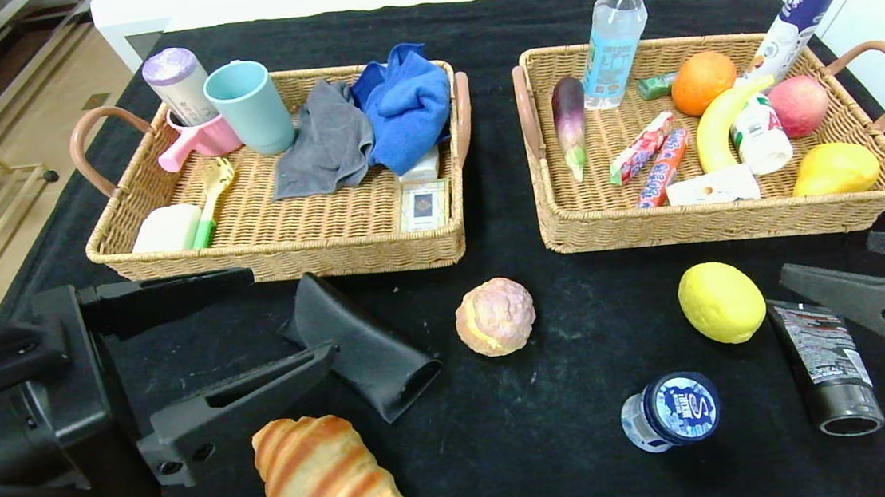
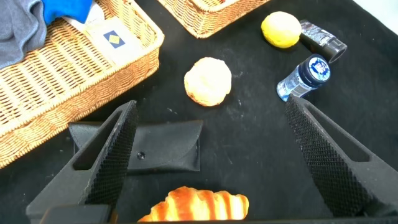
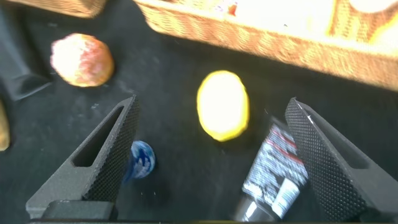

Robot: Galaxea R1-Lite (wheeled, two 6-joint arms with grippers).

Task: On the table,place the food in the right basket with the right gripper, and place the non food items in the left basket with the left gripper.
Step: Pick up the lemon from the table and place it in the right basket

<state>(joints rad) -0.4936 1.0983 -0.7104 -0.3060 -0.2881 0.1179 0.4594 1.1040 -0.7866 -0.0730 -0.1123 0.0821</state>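
Observation:
On the black table (image 1: pixel 568 398) lie a croissant (image 1: pixel 326 476), a cream puff (image 1: pixel 495 316), a lemon (image 1: pixel 721 302) and a small blue-lidded bottle (image 1: pixel 671 411). A black glasses case (image 1: pixel 363 343) and a black tube (image 1: pixel 825 363) lie there too. My left gripper (image 1: pixel 288 314) hovers open at the front left, its fingers on either side of the case (image 2: pixel 155 146) and the croissant (image 2: pixel 199 205). At the right edge my right gripper (image 1: pixel 828 256) is open above the lemon (image 3: pixel 222 104) and the tube (image 3: pixel 277 171). Neither holds anything.
The left basket (image 1: pixel 275 255) holds cups, cloths and small items; the right basket (image 1: pixel 720 220) holds fruit, snacks and bottles. Both stand behind the loose items. A tall bottle (image 1: pixel 802 9) leans at the right basket's far corner.

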